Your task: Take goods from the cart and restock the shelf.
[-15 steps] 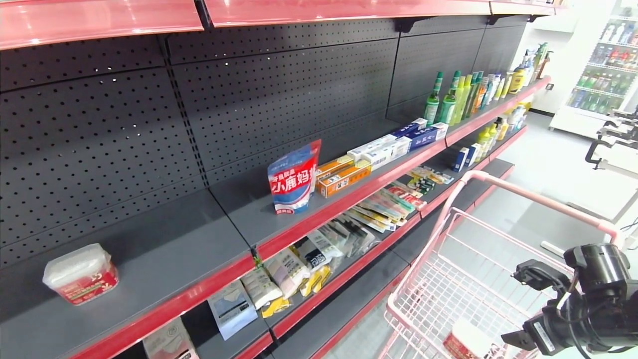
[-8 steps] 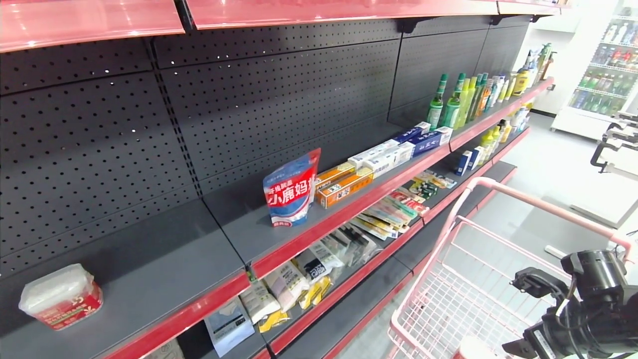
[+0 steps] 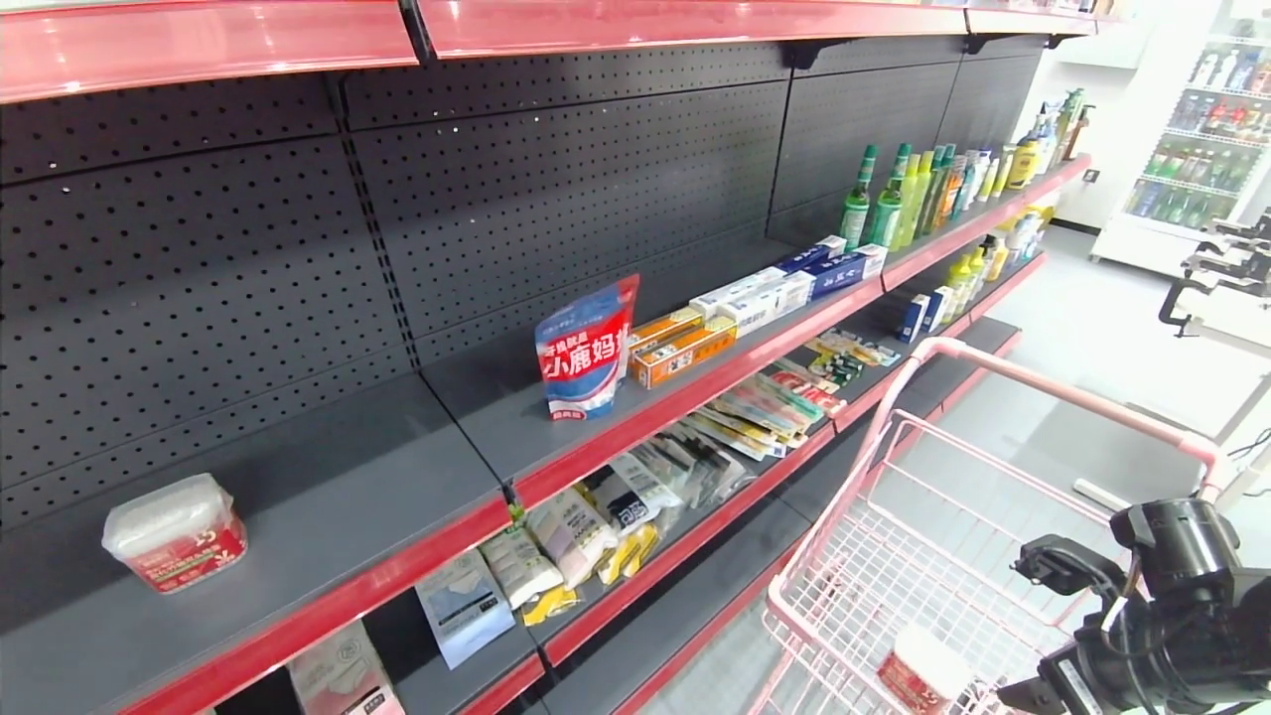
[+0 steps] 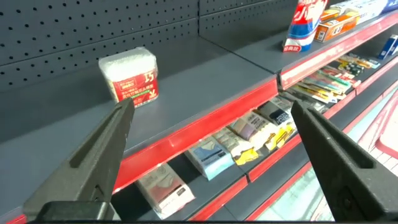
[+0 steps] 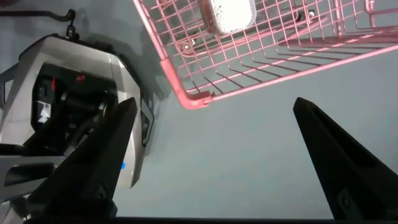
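The shelf, dark grey with a red lip, runs ahead of my left gripper, whose fingers are spread wide. Grey floor lies under my right gripper, likewise wide open. The pink cart stands just beyond it, a white tub inside. A red-labelled tub sits on the shelf before my left gripper.
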Motion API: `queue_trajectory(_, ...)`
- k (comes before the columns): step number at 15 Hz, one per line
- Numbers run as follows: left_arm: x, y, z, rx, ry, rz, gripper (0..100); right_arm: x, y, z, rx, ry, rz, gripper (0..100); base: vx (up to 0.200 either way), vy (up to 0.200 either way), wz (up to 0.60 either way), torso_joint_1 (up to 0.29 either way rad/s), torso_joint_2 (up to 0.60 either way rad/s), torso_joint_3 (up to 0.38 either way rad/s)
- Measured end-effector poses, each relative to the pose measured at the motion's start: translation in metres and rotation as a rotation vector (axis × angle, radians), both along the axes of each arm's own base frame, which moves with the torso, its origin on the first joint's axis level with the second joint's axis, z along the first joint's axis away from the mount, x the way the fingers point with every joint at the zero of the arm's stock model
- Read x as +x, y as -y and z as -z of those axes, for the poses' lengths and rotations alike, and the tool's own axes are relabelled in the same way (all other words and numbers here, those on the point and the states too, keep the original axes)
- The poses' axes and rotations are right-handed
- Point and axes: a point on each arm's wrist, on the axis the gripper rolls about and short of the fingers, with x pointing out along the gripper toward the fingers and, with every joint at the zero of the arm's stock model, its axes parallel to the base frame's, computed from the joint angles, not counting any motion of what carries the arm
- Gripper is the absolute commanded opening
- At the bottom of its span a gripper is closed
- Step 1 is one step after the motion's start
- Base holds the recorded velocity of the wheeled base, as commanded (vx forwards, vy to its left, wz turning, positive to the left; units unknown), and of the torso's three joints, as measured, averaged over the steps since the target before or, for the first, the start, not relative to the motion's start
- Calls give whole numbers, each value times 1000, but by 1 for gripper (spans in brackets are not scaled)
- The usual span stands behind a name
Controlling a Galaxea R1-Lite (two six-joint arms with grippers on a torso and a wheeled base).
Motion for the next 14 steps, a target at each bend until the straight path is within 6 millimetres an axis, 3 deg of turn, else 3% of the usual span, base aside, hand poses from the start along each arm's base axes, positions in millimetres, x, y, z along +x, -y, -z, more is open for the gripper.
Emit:
queue_trajectory(5, 0, 0, 0, 0, 0, 0, 100, 21, -2, 14, -2, 8, -22, 100, 0, 0, 0, -6, 10, 10)
queue_trajectory(14, 0, 0, 0, -1, 0, 0, 100, 46, -1, 46, -15, -50, -82, 100, 0, 0, 0, -89, 200, 106)
